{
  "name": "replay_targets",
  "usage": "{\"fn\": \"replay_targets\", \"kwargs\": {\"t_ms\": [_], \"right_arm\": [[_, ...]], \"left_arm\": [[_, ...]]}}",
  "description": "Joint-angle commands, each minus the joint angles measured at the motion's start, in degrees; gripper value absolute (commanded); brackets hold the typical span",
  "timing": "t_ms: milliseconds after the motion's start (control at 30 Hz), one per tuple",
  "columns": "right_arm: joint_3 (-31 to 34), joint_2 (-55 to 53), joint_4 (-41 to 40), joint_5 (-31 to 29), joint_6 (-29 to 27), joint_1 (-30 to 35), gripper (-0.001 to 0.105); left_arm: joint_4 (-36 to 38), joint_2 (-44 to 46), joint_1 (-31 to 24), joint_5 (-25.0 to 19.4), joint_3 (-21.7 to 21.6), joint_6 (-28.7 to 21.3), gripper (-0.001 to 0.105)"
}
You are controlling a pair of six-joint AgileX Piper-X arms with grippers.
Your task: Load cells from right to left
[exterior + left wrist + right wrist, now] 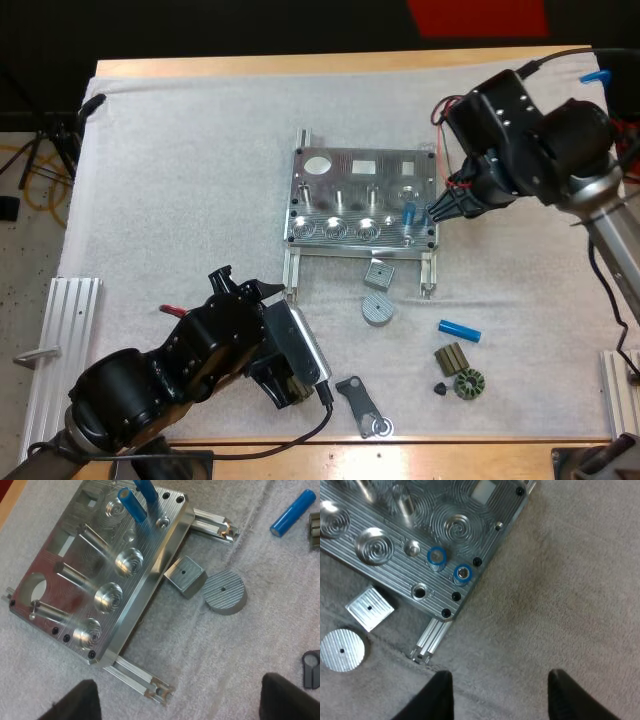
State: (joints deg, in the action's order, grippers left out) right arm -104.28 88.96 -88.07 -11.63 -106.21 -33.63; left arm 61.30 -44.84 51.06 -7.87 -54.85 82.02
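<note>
The right gripper (501,676) hangs with its fingers spread and nothing between them, just off the right-hand end of the metal fixture (345,190). Two blue cells (463,573) stand upright there, side by side, a little ahead of its fingertips. That end is filled first because the task runs from right to left, and the round pockets farther from this gripper along the front row look empty. A loose blue cell (459,330) lies flat on the mat, nearer the arm's base than the gripper and well apart from it, and is probably the next one to fetch. The left gripper (182,680), fingers likewise apart and empty, hovers short of the fixture's near rail. A square block (185,575) and a ribbed disc (224,591) sit just beside each other ahead of it, seemingly set aside as spare parts. A nubbly white mat (180,180) covers the wooden table (300,66), giving the loose pieces a soft bed that keeps them from rolling, and the room beyond the table's far side is dark.
</note>
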Motion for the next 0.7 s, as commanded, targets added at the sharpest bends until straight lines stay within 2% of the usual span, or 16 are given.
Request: {"fn": "replay_targets", "kwargs": {"t_ms": [0,167,467,667], "right_arm": [[0.31,-1.62,-2.86,0.34,1.17,0.10,0.043],[6.59,-6.32,-2.86,0.34,1.97,0.10,0.043],[22.43,-17.21,-2.86,0.34,4.85,0.10,0.043],[31.34,-23.38,-2.69,0.34,8.99,0.10,0.043]], "left_arm": [[0.04,0.32,0.09,-0.75,-0.33,-1.05,0.065],[0.04,0.32,0.09,1.99,-0.33,-1.38,0.065],[0.04,0.32,0.09,13.80,-0.33,-6.47,0.065],[0.04,0.32,0.09,14.36,-0.33,-7.63,0.065]]}}
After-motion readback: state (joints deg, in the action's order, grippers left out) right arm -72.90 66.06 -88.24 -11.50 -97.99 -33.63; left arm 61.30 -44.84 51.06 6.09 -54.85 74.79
